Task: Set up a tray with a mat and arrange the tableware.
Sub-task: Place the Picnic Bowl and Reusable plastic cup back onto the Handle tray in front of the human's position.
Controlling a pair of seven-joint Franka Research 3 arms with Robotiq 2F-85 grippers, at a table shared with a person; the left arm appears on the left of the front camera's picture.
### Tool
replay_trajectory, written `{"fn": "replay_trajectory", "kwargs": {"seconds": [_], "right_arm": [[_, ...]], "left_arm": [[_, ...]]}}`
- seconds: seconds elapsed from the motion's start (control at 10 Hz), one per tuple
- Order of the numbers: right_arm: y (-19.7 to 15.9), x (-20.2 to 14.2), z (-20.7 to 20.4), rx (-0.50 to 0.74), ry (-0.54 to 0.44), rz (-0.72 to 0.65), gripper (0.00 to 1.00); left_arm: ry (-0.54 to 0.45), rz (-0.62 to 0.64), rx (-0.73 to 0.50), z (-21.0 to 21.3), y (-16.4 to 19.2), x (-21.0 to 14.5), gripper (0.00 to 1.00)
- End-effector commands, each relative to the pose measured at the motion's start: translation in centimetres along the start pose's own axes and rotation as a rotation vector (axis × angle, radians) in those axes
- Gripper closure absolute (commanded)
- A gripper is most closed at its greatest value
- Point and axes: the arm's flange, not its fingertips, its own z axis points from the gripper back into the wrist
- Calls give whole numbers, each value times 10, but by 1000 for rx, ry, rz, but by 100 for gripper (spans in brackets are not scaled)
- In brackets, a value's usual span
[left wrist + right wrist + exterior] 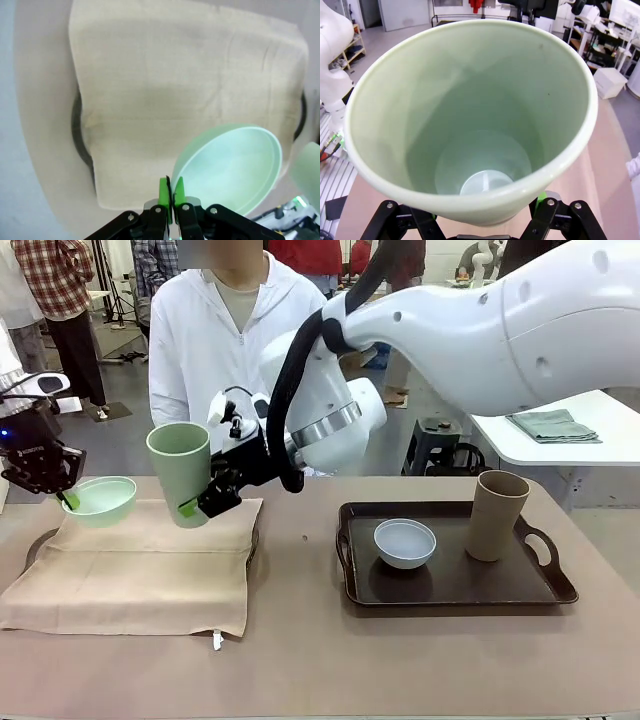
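The right gripper (200, 498), reaching across from the robot's right, has its jaws spread wide around the lower body of the pale green tumbler (179, 472) and grips it from both sides. The right wrist view looks straight down into this tumbler (470, 115) and shows a bare bottom, with the gripper (487, 220) clamped below it. The tumbler is held in the air, slightly tilted, over the far part of the beige mat (140, 565). At the mat's far left corner the left gripper (66, 499) is pinched tight on the near rim of the mint green bowl (100, 500), which is empty, as the left wrist view shows past the closed green pads (165, 192). The mat lies draped over a dark tray (80, 130). Well apart to the right on the table (300, 640), a second tray (450, 590) holds an empty white bowl (405, 543) and, beside it, an upright tan tumbler (497, 515).
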Motion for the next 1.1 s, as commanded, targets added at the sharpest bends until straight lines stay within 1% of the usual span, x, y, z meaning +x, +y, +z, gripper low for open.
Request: {"fn": "replay_trajectory", "kwargs": {"seconds": [0.0,0.1,0.3,0.5,0.8,1.0], "right_arm": [[-6,2,-3,-38,42,-28,19],[0,0,0,0,0,0,19],[-1,-7,-5,-3,14,-12,19],[-7,-22,-7,-14,18,22,19],[-20,-46,-20,-24,16,33,19],[-29,-58,-33,-15,15,-1,19]], "left_arm": [[29,15,-13,-9,4,2,96],[0,0,0,0,0,0,96],[0,0,0,0,0,0,96],[32,-6,14,-13,1,3,96],[-7,-23,92,-31,-8,1,96],[-8,-35,103,-41,-9,3,96]]}}
